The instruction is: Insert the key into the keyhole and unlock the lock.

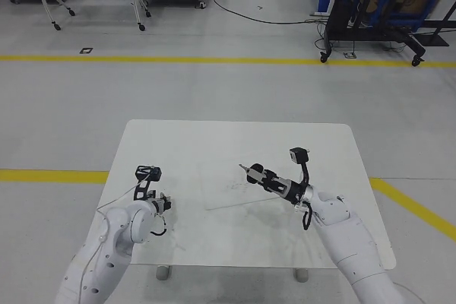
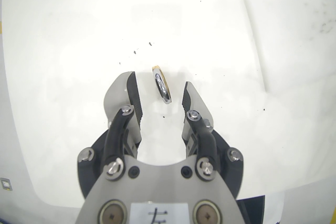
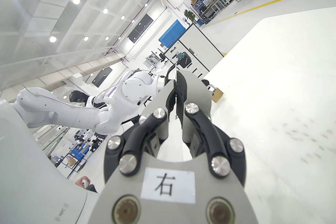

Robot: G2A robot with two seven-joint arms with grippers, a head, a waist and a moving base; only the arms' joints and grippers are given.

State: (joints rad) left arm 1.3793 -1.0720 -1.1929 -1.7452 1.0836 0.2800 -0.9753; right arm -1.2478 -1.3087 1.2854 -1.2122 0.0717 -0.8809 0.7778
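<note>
Within the spread left hand the lock stands on edge on the worktop (touching neither side of it), while the right hand, well apart toward the worktop's middle, is clamped on the thin key.

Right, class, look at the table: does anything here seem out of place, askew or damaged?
The padlock stands upright, turned askew to the open fingers of the left gripper, touching neither. Dark scuffs mark the table. Otherwise nothing stands out; the right gripper is shut on the key.
</note>
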